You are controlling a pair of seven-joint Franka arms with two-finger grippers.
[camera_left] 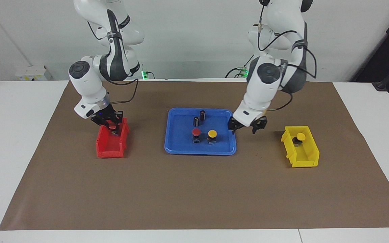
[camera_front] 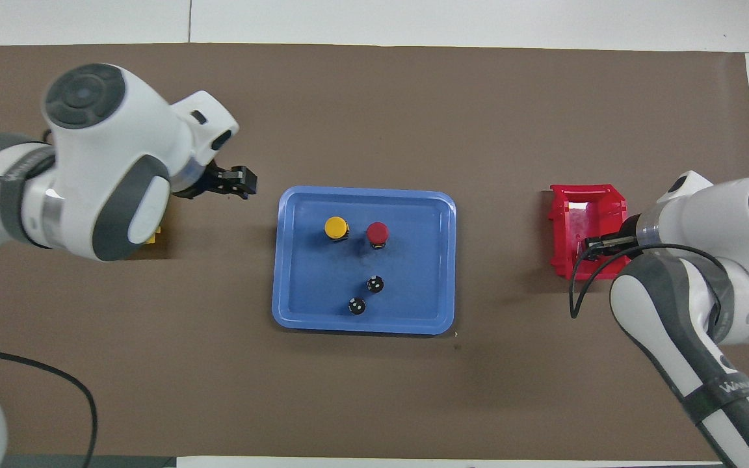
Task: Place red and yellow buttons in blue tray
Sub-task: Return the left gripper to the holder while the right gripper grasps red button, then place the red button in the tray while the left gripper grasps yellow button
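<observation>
The blue tray [camera_left: 181, 148] [camera_front: 296, 312] lies mid-table. In it stand a red button [camera_left: 196, 132] [camera_front: 378, 232] and a yellow button [camera_left: 212, 134] [camera_front: 335, 227], side by side. Another yellow button [camera_left: 301, 136] stands in the yellow bin [camera_left: 304, 158]. My left gripper [camera_left: 247, 127] [camera_front: 238, 182] is open and empty, well above the mat between the tray's edge and the yellow bin. My right gripper [camera_left: 112, 127] [camera_front: 599, 244] reaches down into the red bin [camera_left: 108, 150] [camera_front: 582, 198]. A bit of red shows at its tips. The second red button is not clearly seen.
Two dark capless cylinders [camera_left: 196, 120] [camera_left: 202, 114] stand in the tray, nearer to the robots than the buttons. A brown mat [camera_left: 194, 195] covers the table. In the overhead view the left arm hides nearly all of the yellow bin [camera_front: 152, 237].
</observation>
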